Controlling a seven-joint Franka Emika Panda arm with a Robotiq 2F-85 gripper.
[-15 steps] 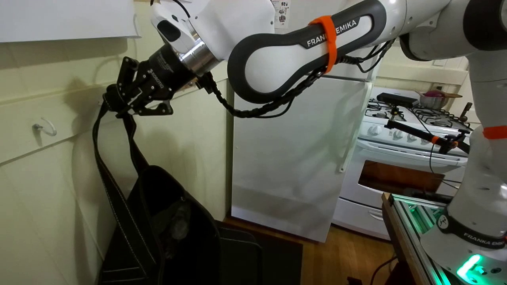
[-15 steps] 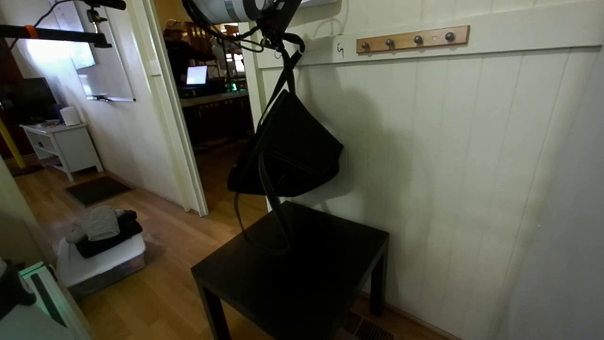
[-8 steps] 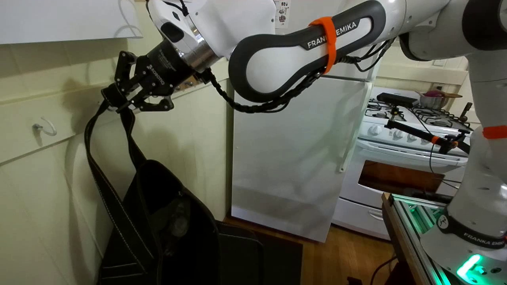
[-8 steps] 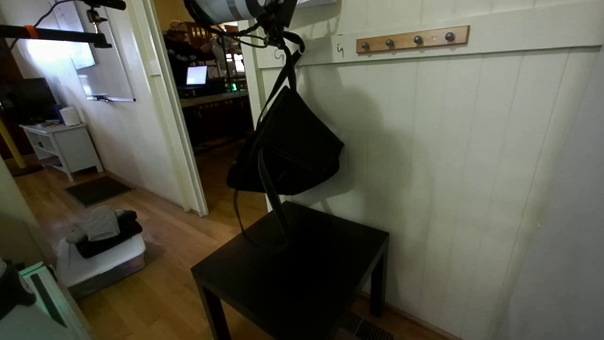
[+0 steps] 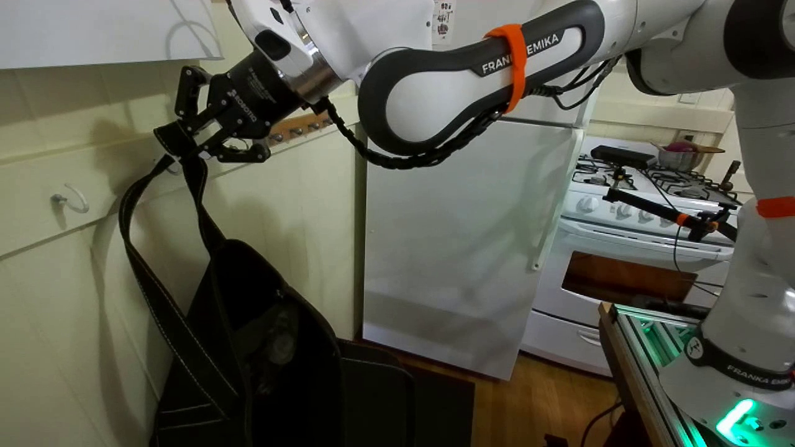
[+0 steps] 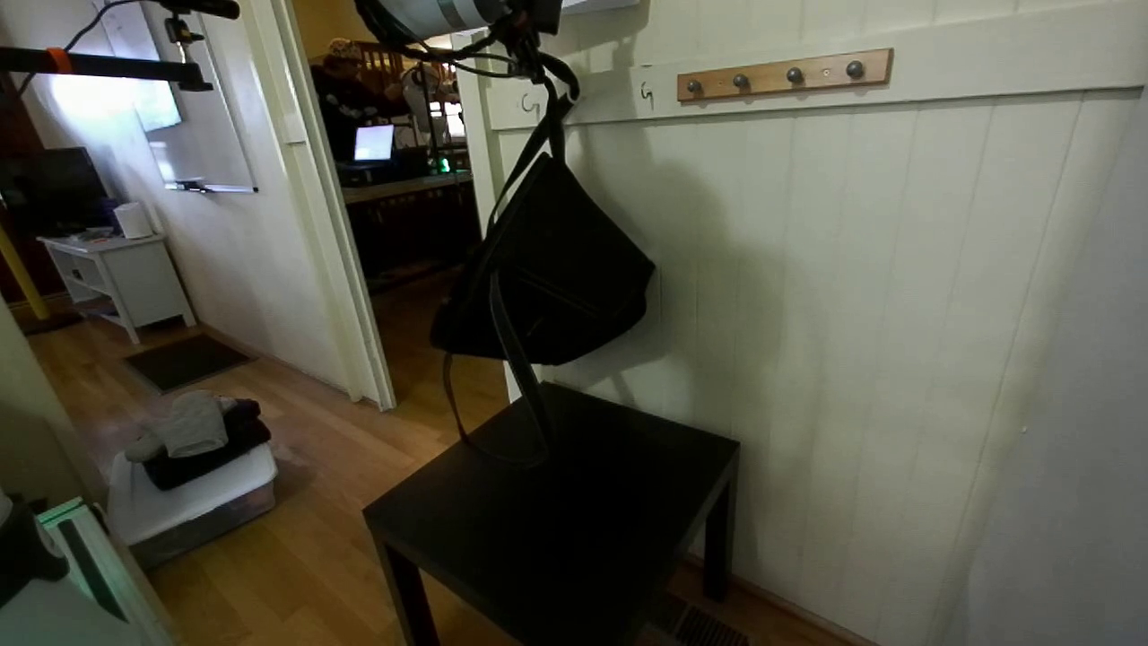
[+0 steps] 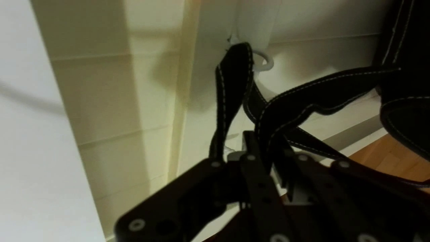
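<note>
Pincer point(image 7: 265, 154): closed, with the handle strap point(image 7: 302, 97) of the bag point(image 6: 556, 296) pinched at its tip; the webbing looks flat and narrow enough to clamp, whereas the body is broad and floppy.

Handle strap: forms a loop beyond the pincer and falls in two lengths toward the bag, probably drawn down by the weight below.

Bag: dark, hanging beneath the pincer close to the wall point(image 6: 807, 314), tilted, mouth gaping; the slant likely comes from being carried at one point. Something pale lies inside, too dim to identify.

Loose strap point(image 6: 514, 354): droops below the bag over the far left part of the black tabletop point(image 6: 574, 538); contact is unclear.

White hook point(image 7: 270, 62): on the wall beside the loop in the wrist view; whether they touch cannot be told.

Left hook point(image 5: 71, 205): left of the bag, presumably mounted high so long things hang freely.

Knob rack point(image 6: 785, 74): on the wall, right of the bag in an exterior view.

Far right: fridge point(image 5: 459, 248) and stove point(image 5: 621, 248), well apart from the bag.
</note>
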